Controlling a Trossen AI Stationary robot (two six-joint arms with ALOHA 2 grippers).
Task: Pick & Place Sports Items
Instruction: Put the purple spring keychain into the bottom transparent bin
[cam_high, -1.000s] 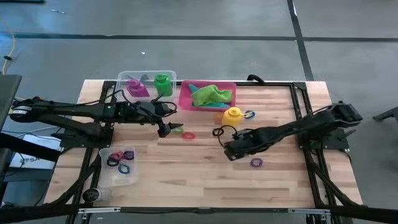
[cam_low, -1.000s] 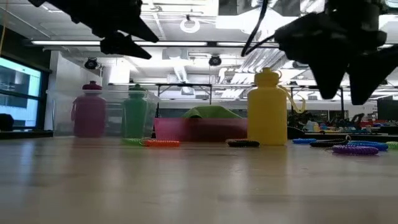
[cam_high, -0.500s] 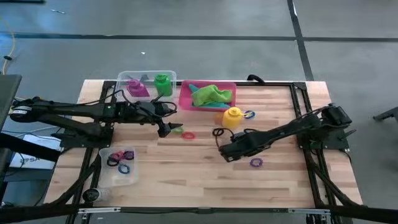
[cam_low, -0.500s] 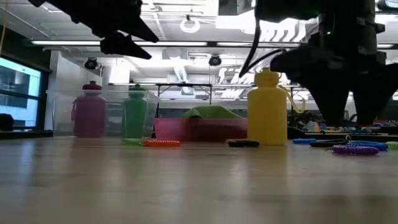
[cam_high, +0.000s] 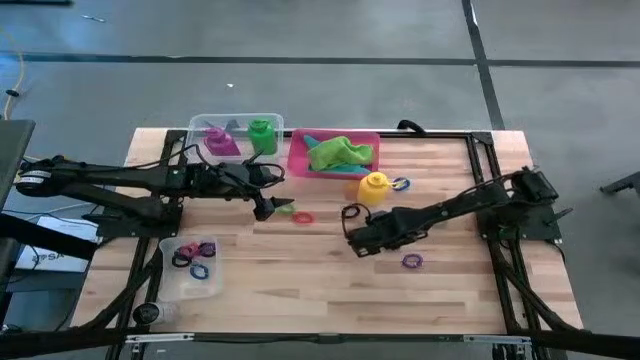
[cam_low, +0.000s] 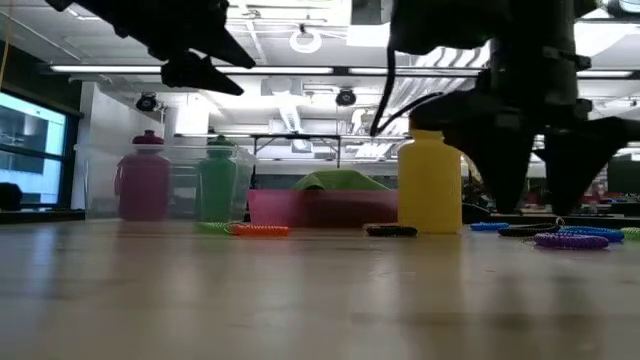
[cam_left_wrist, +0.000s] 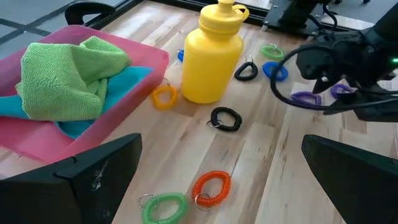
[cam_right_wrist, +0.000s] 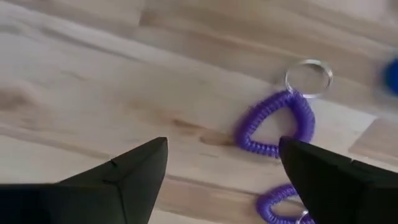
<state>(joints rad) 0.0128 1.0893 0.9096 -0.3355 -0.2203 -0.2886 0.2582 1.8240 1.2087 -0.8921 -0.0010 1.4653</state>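
High view: the left gripper (cam_high: 262, 207) hangs over the desk (cam_high: 300, 290) at about ten o'clock from the desk's middle, its jaws spread and holding nothing. Just past it, toward three o'clock, a green ring (cam_high: 285, 207) and an orange ring (cam_high: 303, 217) lie on the wood. The right gripper (cam_high: 355, 243) sits near the desk's middle, jaws spread and empty, with a black ring (cam_high: 352, 212) at twelve o'clock from it and a purple ring (cam_high: 412, 261) at four o'clock. The yellow bottle (cam_high: 374, 186) stands upright just beside the pink tray (cam_high: 296, 160), which holds the green cloth (cam_high: 340, 153) over a teal cloth (cam_high: 350, 171). At eleven o'clock a clear tub (cam_high: 200, 127) holds the purple bottle (cam_high: 220, 140) and green bottle (cam_high: 262, 133). A second tub (cam_high: 165, 247) at eight o'clock holds several rings.

Low view: the yellow bottle (cam_low: 430, 177) stands on the desk, the right arm's dark fingers (cam_low: 500, 165) just beside it at three o'clock, above the wood. The purple ring (cam_low: 571, 240) lies at four o'clock.

Left wrist view: the yellow bottle (cam_left_wrist: 213, 55) stands next to the tray (cam_left_wrist: 93, 127); a yellow ring (cam_left_wrist: 164, 96) touches the tray's wall. The left arm's own fingers (cam_left_wrist: 93, 174) stand wide apart.

Right wrist view: the purple ring (cam_right_wrist: 273, 124) with its metal loop lies on the wood between the spread fingers (cam_right_wrist: 124, 177), untouched.
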